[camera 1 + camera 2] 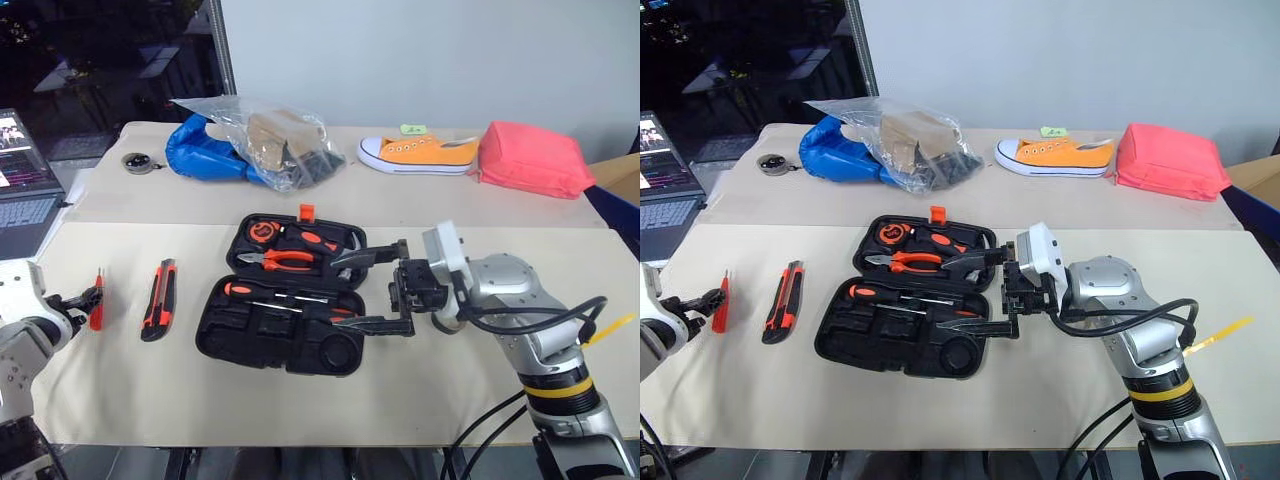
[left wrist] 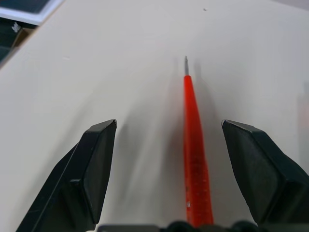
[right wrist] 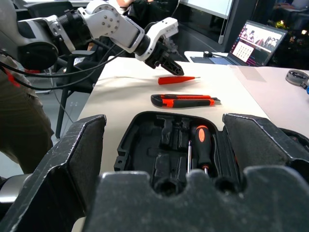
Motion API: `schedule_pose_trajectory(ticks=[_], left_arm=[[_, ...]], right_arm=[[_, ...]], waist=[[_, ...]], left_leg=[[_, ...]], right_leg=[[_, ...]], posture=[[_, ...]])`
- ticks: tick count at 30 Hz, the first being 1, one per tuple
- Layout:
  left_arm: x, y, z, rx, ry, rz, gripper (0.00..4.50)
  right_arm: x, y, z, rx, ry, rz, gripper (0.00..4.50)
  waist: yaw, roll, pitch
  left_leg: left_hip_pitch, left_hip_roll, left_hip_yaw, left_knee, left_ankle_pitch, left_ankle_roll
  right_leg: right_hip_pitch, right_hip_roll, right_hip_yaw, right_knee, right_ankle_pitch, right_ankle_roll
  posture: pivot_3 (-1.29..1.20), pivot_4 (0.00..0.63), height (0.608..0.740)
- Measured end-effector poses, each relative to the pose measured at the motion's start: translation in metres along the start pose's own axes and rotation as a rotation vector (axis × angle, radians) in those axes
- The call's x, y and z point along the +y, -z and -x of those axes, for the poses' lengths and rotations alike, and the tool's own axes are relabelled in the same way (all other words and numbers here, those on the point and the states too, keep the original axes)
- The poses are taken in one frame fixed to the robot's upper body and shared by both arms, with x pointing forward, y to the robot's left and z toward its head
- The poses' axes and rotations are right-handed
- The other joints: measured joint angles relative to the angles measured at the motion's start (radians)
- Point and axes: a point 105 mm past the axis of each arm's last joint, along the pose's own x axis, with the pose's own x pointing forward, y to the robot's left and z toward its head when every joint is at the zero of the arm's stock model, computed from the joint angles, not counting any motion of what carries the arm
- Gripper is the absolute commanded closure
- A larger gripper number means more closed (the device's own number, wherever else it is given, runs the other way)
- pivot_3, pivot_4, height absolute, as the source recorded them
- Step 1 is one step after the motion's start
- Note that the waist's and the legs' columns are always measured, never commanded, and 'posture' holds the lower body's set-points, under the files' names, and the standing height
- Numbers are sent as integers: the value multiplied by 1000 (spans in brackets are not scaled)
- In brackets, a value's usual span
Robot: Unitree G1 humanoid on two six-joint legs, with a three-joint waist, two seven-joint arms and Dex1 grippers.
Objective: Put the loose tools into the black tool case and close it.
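The black tool case [image 1: 240, 335] lies open mid-table, with orange-handled pliers [image 1: 285, 260] in its far half and a black-and-orange screwdriver [image 1: 262, 291] in its near half. Left of it lies the orange-black utility knife [image 1: 159, 298], and further left the thin red tester screwdriver [image 1: 97, 303]. My left gripper [image 1: 84, 300] is open low over the table, and the tester [image 2: 195, 159] lies between its fingers without touching either. My right gripper [image 1: 385, 290] is open and empty, pointing left over the case's right end [image 3: 145, 140].
On the back table are a blue bag [image 1: 200, 150], a clear plastic bag [image 1: 280, 135], an orange shoe [image 1: 420, 152], a red pouch [image 1: 532, 160] and a small grey round item [image 1: 137, 162]. A laptop [image 1: 25, 195] sits at far left. Bare tabletop runs in front of the case.
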Motion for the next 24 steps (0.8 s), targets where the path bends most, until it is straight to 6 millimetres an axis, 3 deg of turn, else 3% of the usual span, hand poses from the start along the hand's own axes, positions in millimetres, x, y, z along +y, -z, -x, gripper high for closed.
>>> schedule_pose_trajectory(ticks=[6,11,18,24], left_arm=[[-33,2,1,-24,137,-27,778],[-48,18,-2,29,195,-13,778],[-50,14,1,-17,201,3,778],[-32,9,5,-61,100,-7,778]], right_arm=[[1,1,-2,3,-10,0,32],[1,1,-1,7,-12,8,32],[0,1,0,20,-6,11,32],[0,1,0,21,-5,12,32]], waist=[[1,0,0],[-3,0,0],[-1,0,0],[0,0,0]], left_leg=[[0,-1,1,1,0,0],[0,0,1,1,0,0],[0,0,1,2,0,0],[1,0,1,2,0,0]], right_leg=[[1,0,0,0,0,1],[1,3,0,0,0,1],[1,3,0,0,0,1],[1,3,0,1,0,1]], posture=[[0,150,740],[0,150,740],[0,150,740],[0,150,740]])
